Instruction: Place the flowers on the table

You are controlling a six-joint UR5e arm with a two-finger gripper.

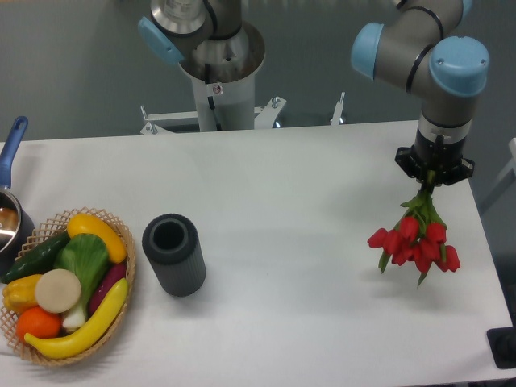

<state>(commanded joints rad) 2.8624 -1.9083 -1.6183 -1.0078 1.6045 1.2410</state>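
The flowers [415, 240], a small bunch of red tulips with thin green stems, hang head-down at the right side of the white table [290, 185]. My gripper [432, 176] is shut on the stem ends, directly above the blooms. The fingers are mostly hidden under the black wrist body. The tulip heads hang close over the tabletop; whether they touch it cannot be told.
A dark ribbed cylinder [172, 254] stands at the left middle. A woven wicker basket [68, 286] of fruit and vegetables sits at the front left. A pot with a blue handle [10, 201] is at the left edge. The table's right edge is close to the flowers.
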